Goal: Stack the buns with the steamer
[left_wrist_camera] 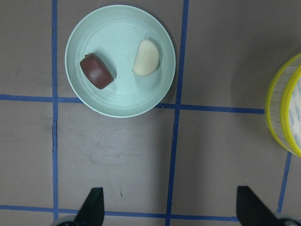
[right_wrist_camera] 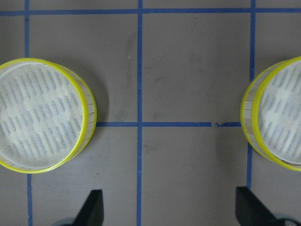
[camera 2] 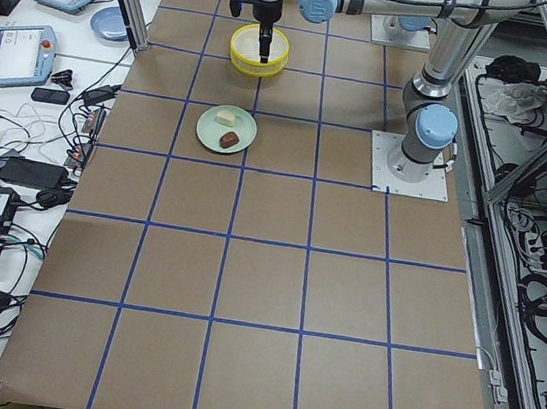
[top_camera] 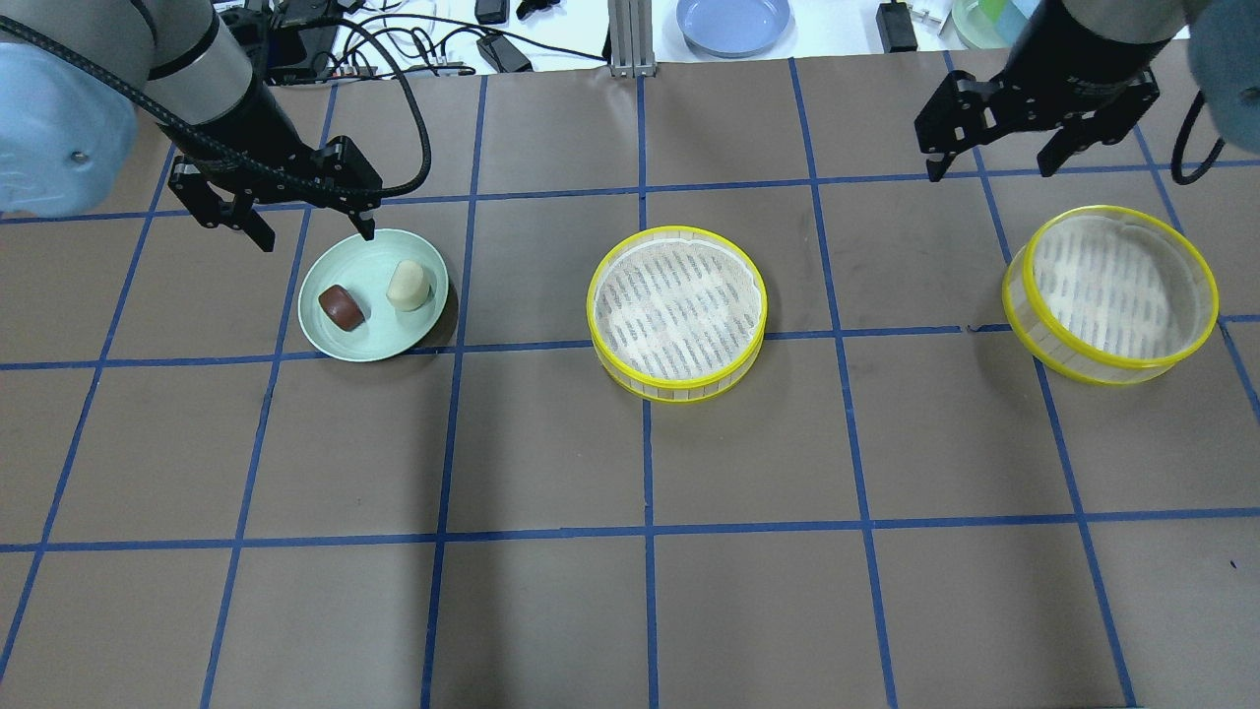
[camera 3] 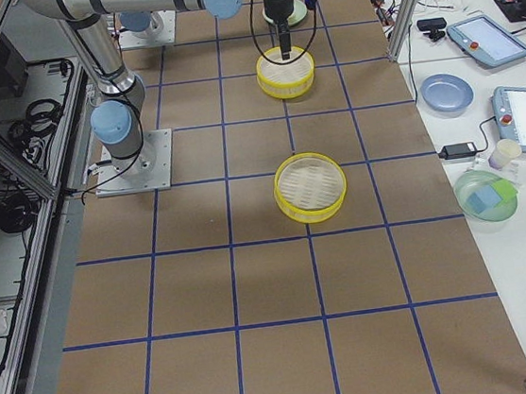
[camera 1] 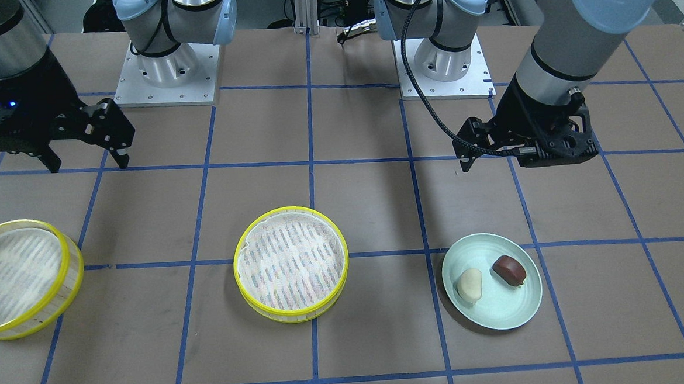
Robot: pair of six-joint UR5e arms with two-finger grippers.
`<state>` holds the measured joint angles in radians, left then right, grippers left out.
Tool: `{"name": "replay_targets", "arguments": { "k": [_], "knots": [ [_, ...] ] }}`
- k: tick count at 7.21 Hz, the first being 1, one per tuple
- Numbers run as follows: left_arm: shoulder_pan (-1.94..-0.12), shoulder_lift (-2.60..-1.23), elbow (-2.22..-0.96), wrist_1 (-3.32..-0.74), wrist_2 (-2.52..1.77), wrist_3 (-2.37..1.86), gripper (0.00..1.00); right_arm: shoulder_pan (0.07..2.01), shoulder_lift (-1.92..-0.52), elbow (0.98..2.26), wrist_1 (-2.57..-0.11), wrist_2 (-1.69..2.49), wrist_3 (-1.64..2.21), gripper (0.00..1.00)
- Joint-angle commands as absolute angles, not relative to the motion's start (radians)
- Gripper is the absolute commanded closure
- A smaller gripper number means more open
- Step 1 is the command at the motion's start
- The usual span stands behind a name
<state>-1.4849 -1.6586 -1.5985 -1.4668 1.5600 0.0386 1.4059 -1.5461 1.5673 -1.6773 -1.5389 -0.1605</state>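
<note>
Overhead exterior view, starting at the left end of the brown paper-covered table [top_camera: 748, 591], which is ruled in blue tape. The left gripper [top_camera: 315, 236] hangs over the far rim of a pale green round plate [top_camera: 379, 337]. Its jaws are spread wide with nothing between them, as the left wrist view confirms. On the plate lie both buns, close together but not touching. The dark reddish-brown oblong bun [top_camera: 341, 305] is on the left and the pale cream-white oblong bun [top_camera: 409, 285] on the right.

Midway along the table, nearer the far edge than the near one, sits a yellow-rimmed round steamer basket with a white mesh floor [top_camera: 677, 310], holding nothing. Towards the right end stands a second steamer basket of the same make [top_camera: 1110, 293], also holding nothing.

The right gripper [top_camera: 989, 167] hovers just beyond it on the far side, between the two baskets. Its jaws are parted and hold nothing.
</note>
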Motion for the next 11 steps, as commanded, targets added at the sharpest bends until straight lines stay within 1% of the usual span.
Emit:
{"name": "replay_targets", "arguments": {
  "k": [1,2,3,5,8,10,11],
  "knots": [
    [-1.456,-1.73,-1.673,-1.317,1.559,0.19,0.0,1.201,-1.503,1.566,-1.663,-1.546,-0.334,0.0],
    [-1.453,-1.785,-1.704,-1.201,1.559,0.233,0.0,1.105,-1.481,1.566,-1.66,-1.546,-0.394,0.0],
    [-1.453,-1.846,-1.709,-1.105,1.559,0.315,0.0,1.022,-1.42,1.563,-1.673,-1.546,-0.479,0.0],
    [-1.453,-1.925,-1.709,-1.045,1.554,0.385,0.0,0.904,-1.274,1.549,-1.802,-1.546,-0.572,0.0],
    [-1.453,-2.034,-1.709,-0.959,1.554,0.42,0.0,0.888,-1.126,1.546,-1.978,-1.546,-0.606,0.0],
    [-1.453,-2.086,-1.707,-0.916,1.552,0.423,0.04,0.888,-1.062,1.546,-2.049,-1.546,-0.609,0.0],
    [-1.453,-2.104,-1.706,-0.911,1.552,0.425,0.28,0.888,-1.048,1.555,-2.06,-1.549,-0.615,0.04]
  ]
}}
